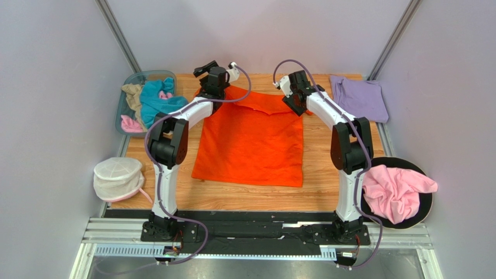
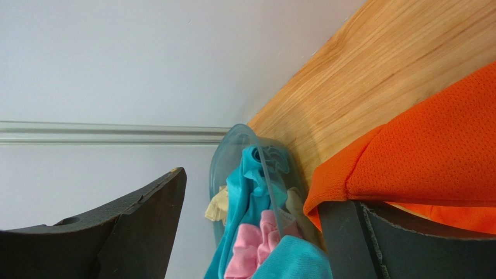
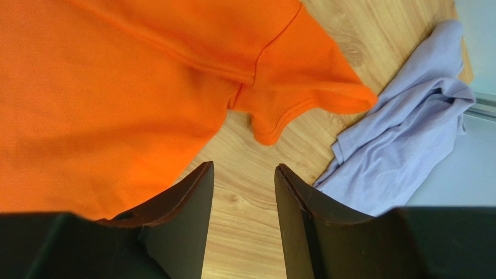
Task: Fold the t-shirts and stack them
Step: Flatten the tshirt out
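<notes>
Top external view, left to right: bin (image 1: 152, 72) with a heap of shirts (image 1: 154, 103) in teal, tan and pink at the far left; orange t-shirt (image 1: 250, 139) spread flat mid-table; lavender t-shirt (image 1: 361, 97) at the far right corner; pink t-shirt (image 1: 397, 192) bunched on a black disc (image 1: 401, 161) at the near right.

Risks, as a judgement only: on the left, dragging the far corner of the orange cloth up and away on lift-off, with a fold of it draped over one finger (image 2: 401, 244) of the left gripper (image 2: 256, 192); spoils the flat lay and rumples the shoulder line. Further right, leaving the right sleeve (image 3: 303, 87) jutting out past the body, near the lavender cloth; invites a lopsided fold, or catching both shirts in one pinch there.

Pincers next. Left gripper: spread wide, clamping nothing; touches the orange cloth with that one finger alone; other finger (image 2: 116, 232) hanging free on the bin side. Right gripper (image 3: 244, 174): roughly half apart, holding nothing; only bare table (image 3: 244, 244) between its fingers; orange hem just beside one finger, contact impossible to tell; well clear of the lavender cloth.
</notes>
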Robot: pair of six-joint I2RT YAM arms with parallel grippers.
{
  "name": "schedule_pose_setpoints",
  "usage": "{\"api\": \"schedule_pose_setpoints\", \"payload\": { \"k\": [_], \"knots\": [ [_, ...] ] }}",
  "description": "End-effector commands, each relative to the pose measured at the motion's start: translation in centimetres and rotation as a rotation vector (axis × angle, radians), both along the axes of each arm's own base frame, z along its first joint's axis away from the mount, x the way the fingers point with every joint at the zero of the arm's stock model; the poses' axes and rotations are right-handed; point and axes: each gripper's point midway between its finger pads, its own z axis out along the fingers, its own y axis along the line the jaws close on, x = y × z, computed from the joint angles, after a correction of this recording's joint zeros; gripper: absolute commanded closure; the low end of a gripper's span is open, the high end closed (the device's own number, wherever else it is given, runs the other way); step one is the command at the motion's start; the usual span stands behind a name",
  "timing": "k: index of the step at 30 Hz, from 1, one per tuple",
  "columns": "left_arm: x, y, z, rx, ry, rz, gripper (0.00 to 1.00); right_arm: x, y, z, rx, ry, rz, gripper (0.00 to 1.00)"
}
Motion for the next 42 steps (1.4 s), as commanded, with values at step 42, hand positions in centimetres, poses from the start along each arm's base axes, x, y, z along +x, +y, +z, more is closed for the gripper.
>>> {"api": "schedule_pose_setpoints", "payload": {
  "k": [42],
  "knots": [
    [9.3, 2.9, -3.4, 0.35, -0.112, 0.158, 0.01, -15.0, 3.6, -5.5, 0.055, 0.267, 0.107, 0.52]
  ]
}}
